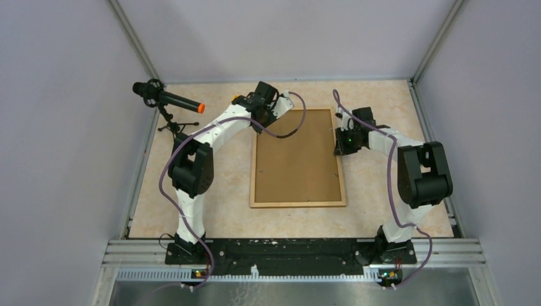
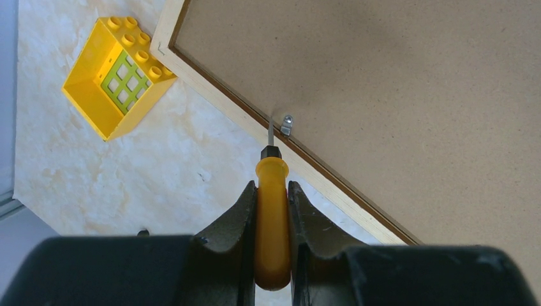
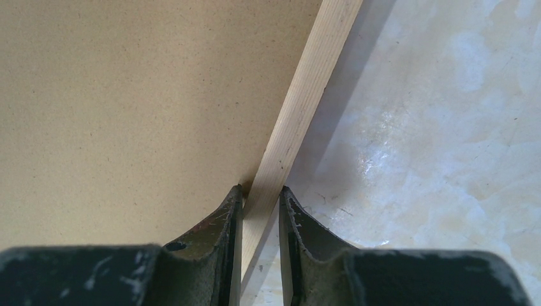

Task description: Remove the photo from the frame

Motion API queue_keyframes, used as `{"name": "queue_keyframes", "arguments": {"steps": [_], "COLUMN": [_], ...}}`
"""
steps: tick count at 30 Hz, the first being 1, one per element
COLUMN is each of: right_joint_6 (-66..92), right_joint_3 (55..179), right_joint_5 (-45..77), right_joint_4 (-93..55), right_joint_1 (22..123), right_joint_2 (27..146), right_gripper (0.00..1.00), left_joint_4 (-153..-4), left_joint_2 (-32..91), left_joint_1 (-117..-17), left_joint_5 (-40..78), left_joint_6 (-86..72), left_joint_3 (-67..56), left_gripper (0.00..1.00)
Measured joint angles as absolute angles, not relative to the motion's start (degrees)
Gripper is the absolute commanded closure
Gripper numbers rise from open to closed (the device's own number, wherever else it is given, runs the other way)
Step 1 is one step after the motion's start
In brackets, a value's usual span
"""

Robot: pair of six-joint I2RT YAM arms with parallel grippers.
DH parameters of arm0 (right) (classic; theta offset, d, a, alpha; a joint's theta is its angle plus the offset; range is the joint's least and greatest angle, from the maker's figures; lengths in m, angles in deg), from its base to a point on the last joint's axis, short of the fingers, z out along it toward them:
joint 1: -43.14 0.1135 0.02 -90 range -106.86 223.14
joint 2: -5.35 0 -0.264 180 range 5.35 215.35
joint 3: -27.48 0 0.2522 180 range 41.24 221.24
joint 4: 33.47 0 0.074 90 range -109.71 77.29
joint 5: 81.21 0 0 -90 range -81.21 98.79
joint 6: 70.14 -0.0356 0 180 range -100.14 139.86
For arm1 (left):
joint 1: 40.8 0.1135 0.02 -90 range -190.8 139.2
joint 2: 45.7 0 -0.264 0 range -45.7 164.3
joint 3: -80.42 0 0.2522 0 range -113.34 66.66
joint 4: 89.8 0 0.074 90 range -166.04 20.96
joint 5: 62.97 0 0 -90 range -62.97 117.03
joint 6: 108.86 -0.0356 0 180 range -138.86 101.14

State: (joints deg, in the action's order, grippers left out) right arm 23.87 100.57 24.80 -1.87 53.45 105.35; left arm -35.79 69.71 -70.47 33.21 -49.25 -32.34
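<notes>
The frame (image 1: pixel 296 159) lies back up on the table, its brown fibreboard back (image 2: pixel 395 89) showing, so the photo is hidden underneath. My left gripper (image 2: pixel 272 186) is shut on the yellow handle of a screwdriver (image 2: pixel 272 220). The screwdriver's thin blade reaches a small metal clip (image 2: pixel 286 125) at the frame's left rim, near the far left corner. That gripper (image 1: pixel 258 124) hovers over this corner. My right gripper (image 3: pixel 261 190) straddles the pale wooden rim (image 3: pixel 306 95) on the frame's right side and is shut on it. It shows in the top view too (image 1: pixel 339 143).
A yellow toy block (image 2: pixel 118 76) with a green window lies on the marble-patterned table just outside the frame's far left corner. A black microphone (image 1: pixel 167 99) on a small tripod stands at the far left. Grey walls enclose the table.
</notes>
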Motion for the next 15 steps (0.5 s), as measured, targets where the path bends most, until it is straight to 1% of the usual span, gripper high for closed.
{"name": "queue_keyframes", "arguments": {"steps": [15], "right_joint_6": [23.9], "right_joint_3": [100.6], "right_joint_5": [26.4], "right_joint_4": [-1.9], "right_joint_1": [52.7], "right_joint_2": [105.7], "right_gripper": [1.00], "left_joint_4": [-36.4], "left_joint_2": [70.2], "left_joint_1": [-70.5], "left_joint_5": [34.6], "left_joint_6": [-49.5], "left_joint_3": [-32.3], "left_gripper": [1.00]}}
